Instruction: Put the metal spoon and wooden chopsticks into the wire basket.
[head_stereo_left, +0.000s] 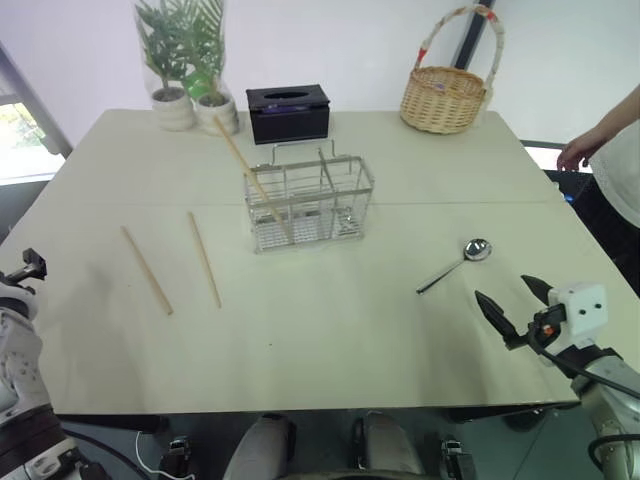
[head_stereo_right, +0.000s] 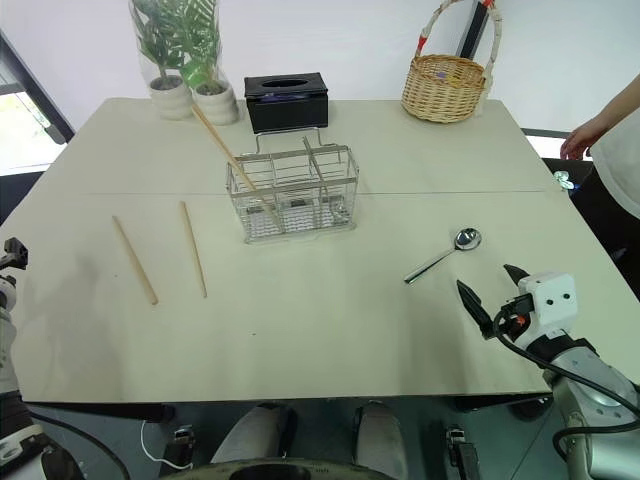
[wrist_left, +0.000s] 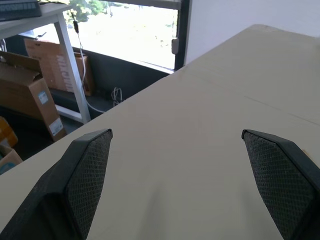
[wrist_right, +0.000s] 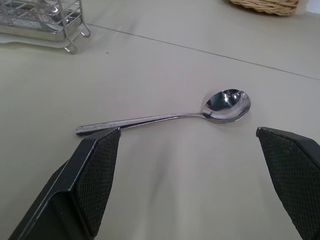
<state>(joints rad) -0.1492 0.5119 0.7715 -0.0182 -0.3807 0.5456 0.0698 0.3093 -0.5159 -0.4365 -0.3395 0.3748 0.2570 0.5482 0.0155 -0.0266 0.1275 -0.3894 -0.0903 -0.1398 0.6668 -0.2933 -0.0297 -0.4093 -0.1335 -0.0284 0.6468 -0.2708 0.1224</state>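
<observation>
Right pincer (head_stereo_left: 512, 301): fingers apart, empty, near the metal spoon (head_stereo_left: 455, 263).
Left pincer (wrist_left: 175, 185): fingers apart, empty.
Metal spoon: flat on bench (head_stereo_left: 330, 340), bowl pointing away.
Wooden chopsticks (head_stereo_left: 147, 269): two lay parallel left of the wire basket (head_stereo_left: 309, 201).
Wire basket: one leaning chopstick (head_stereo_left: 250, 178) inside.

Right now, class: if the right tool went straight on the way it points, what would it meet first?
Most likely the metal spoon, lying on the table just ahead of the open right tool; depth is hard to judge, so it might pass just above it.
</observation>
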